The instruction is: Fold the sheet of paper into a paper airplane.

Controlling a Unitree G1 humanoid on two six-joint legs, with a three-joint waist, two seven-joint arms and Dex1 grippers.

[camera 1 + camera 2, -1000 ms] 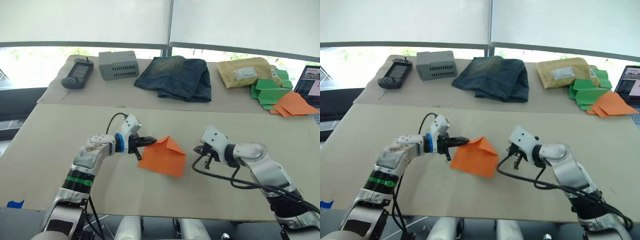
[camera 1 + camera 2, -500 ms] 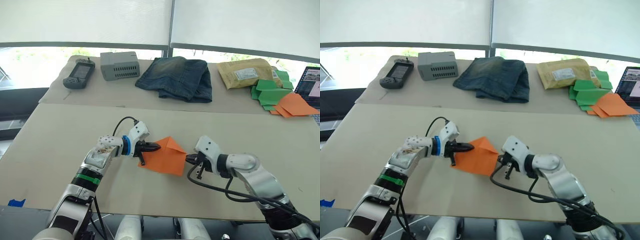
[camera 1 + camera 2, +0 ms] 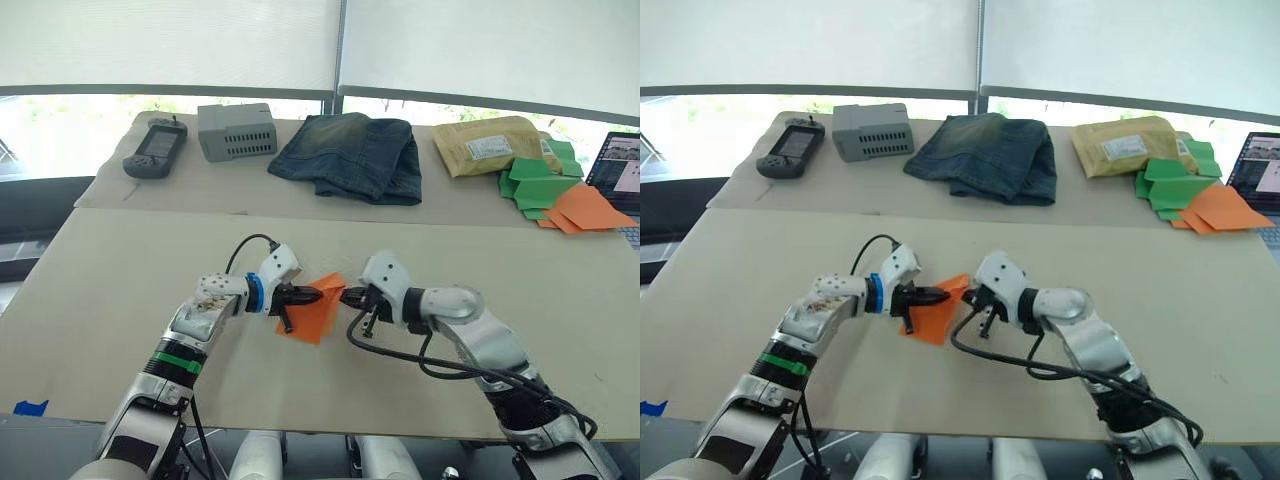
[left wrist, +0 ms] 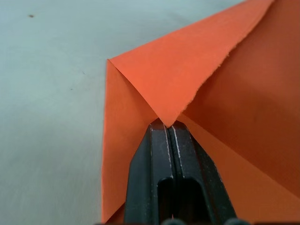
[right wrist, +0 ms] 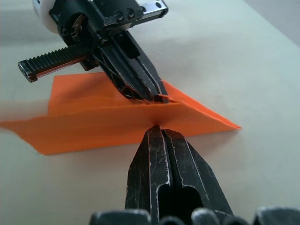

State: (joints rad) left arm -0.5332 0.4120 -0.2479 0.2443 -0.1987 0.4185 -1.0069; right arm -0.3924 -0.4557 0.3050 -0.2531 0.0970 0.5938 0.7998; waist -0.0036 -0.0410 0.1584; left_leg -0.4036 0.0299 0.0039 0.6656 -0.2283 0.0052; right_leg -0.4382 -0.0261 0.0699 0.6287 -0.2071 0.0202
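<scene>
The orange sheet of paper (image 3: 318, 312) lies at the middle of the beige table (image 3: 120, 290), partly folded, with its right half lifted and swung over toward the left. My left gripper (image 3: 311, 294) is shut on the sheet at its upper left, where two folded flaps meet (image 4: 164, 84). My right gripper (image 3: 347, 297) faces it from the right, shut and empty, its tips pushing against the outside of the raised fold (image 5: 93, 126). The two sets of fingertips are almost touching. No finished paper airplane is in view.
On the far table are a handheld device (image 3: 152, 150), a grey box (image 3: 237, 130), folded jeans (image 3: 350, 155), a padded envelope (image 3: 495, 145) and a pile of green and orange papers (image 3: 555, 190). A laptop (image 3: 622, 170) sits at the right edge. Blue tape (image 3: 30, 407) marks the near left corner.
My right gripper has moved left from the sheet's right edge to meet the left gripper, bringing the right half over, so the sheet looks much narrower. The left gripper has barely moved.
</scene>
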